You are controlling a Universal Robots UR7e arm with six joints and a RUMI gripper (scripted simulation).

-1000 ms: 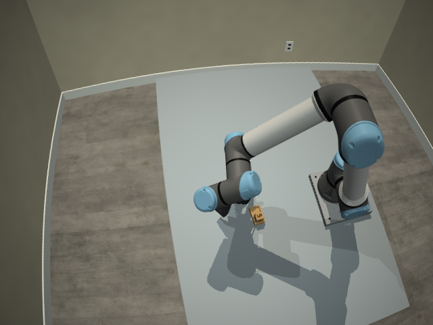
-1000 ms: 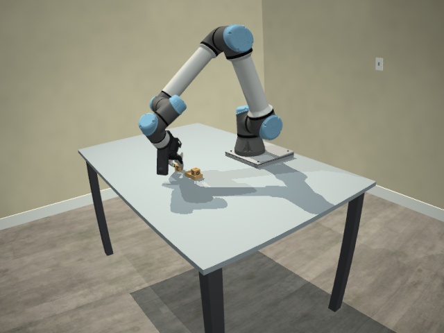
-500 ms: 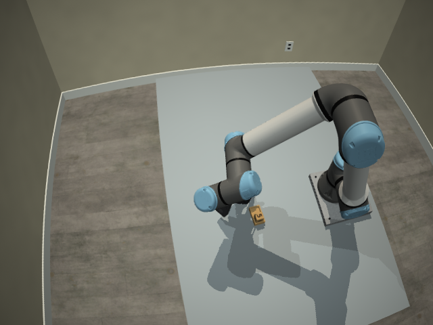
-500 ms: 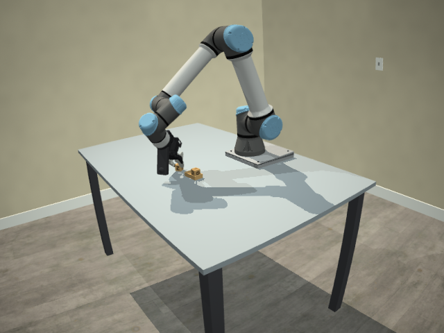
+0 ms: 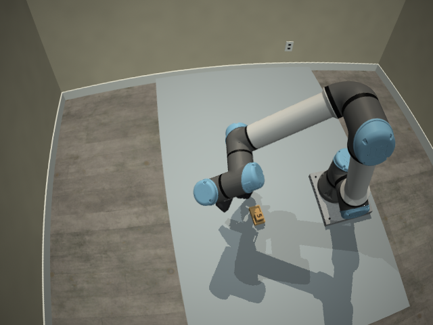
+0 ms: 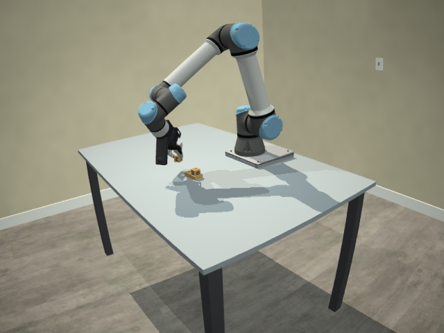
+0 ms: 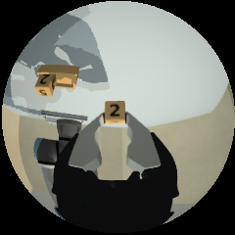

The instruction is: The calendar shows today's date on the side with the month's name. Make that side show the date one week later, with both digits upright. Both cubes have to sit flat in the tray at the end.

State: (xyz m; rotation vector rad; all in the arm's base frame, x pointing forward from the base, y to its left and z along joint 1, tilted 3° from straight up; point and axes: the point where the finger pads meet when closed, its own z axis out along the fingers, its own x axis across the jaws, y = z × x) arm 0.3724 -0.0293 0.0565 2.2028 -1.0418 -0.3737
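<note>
My gripper [image 7: 115, 113] is shut on a small wooden number cube [image 7: 115, 112] and holds it in the air above the table; the face toward the wrist camera reads 2. The held cube also shows in the exterior view [image 6: 177, 157]. The wooden tray [image 6: 193, 176] sits on the table a little to the right of and below the gripper [image 6: 175, 155]. One cube [image 5: 258, 216] sits in the tray's near end with a 5 on top; in the wrist view [image 7: 45, 84] it shows a 2 on a side. The tray's other slot [image 7: 66, 77] is empty. In the top view the wrist hides the held cube.
The arm's base plate [image 5: 337, 202] stands at the table's right side. The table's near-left edge [image 6: 136, 211] is not far from the gripper. The arm's shadow falls across the table in front of the tray.
</note>
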